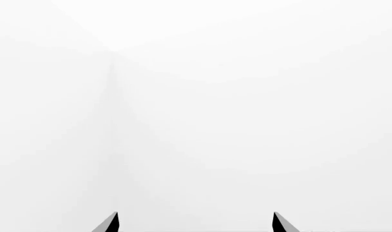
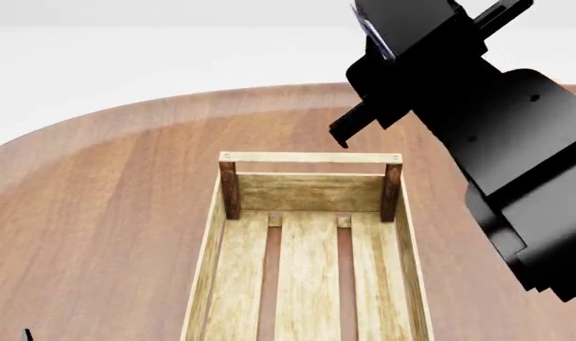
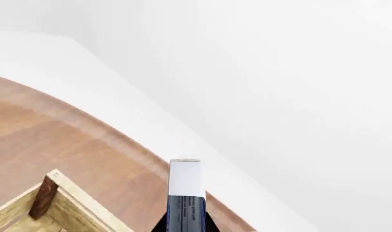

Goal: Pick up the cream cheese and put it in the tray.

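The cream cheese (image 3: 185, 193) is seen edge-on in the right wrist view as a thin white and dark blue box. My right gripper (image 3: 186, 225) is shut on it, with a dark finger (image 3: 160, 227) on each side. It hangs in the air past the far end of the tray (image 3: 60, 203). The tray (image 2: 307, 158), a light slatted crate with brown corner posts, lies on the table with nothing in it. My black right arm (image 2: 477, 121) reaches over the tray's far right corner. My left gripper (image 1: 196, 221) is open, holds nothing and faces blank white.
The tray sits on a round wooden table (image 2: 108, 199), whose curved far edge (image 3: 118, 130) runs just beyond the held box. White floor and wall lie behind it. A black tip of the left arm (image 2: 26, 334) shows at the bottom left of the head view.
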